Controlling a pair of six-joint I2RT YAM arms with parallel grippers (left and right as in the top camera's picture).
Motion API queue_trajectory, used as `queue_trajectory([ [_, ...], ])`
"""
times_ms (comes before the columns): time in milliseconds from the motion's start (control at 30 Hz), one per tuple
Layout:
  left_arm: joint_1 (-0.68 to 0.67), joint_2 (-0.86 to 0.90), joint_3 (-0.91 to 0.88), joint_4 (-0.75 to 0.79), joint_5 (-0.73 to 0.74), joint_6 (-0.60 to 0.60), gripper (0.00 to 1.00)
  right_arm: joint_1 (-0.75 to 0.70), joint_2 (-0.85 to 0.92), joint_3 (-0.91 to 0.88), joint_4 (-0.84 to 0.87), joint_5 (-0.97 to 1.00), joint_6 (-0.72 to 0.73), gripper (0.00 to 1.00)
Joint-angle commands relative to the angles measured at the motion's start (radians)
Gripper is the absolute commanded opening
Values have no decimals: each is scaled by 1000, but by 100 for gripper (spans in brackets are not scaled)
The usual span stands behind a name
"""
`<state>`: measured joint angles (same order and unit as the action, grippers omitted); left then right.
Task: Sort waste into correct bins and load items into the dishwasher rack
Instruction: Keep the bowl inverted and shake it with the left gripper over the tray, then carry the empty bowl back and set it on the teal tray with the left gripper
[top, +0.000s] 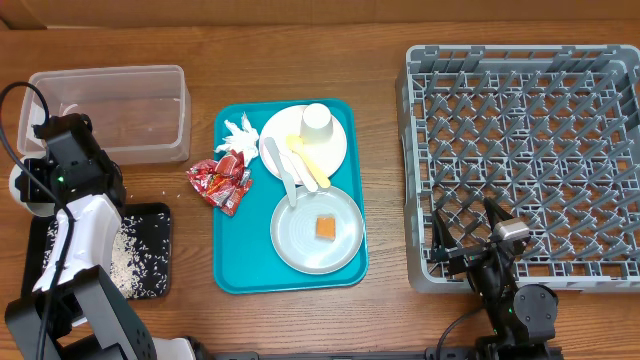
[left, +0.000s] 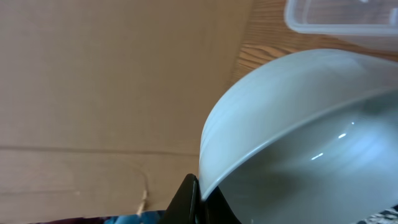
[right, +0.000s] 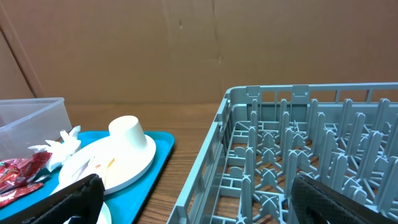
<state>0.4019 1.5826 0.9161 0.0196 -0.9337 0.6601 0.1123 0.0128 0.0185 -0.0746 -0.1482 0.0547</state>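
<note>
Bowl (left: 292, 118) could slip and fall
Left gripper (left: 199, 191) pinches just its rim; right gripper (right: 199, 202) is spread wide, holding nothing.

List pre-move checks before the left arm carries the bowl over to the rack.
1. Grip: left gripper shut on bowl rim: ok.
2. Bowl empty: cannot tell; the visible inner wall is clean, the bottom is out of view.
3. Dump: rice lies in black tray: ok.
4. Target: rack holds nothing yet: ok.
5. Other arm: right gripper is open and raised by the rack's near-left corner, so it may crowd the drop: not ok.
6. Path: upturned cup on teal tray stands in between; clearance: cannot tell.
</note>
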Motion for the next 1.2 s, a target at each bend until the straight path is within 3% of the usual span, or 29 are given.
queue_trajectory([
  [0,3,-1,3,-21,37,-81,4,5,-10,-10,5,13,-3,100],
  [267,4,-27,80,-98,-16,-113,4,5,-10,-10,5,14,-3,100],
  [533,6,-67,282,-578,205,-288,4,5,-10,-10,5,13,-3,100],
  [800,5,-98,362,-769,255,-365,4,5,-10,-10,5,13,-3,100],
  [1167,3,-156,432,-950,795,-556,5,5,-10,-10,5,13,-3,100],
])
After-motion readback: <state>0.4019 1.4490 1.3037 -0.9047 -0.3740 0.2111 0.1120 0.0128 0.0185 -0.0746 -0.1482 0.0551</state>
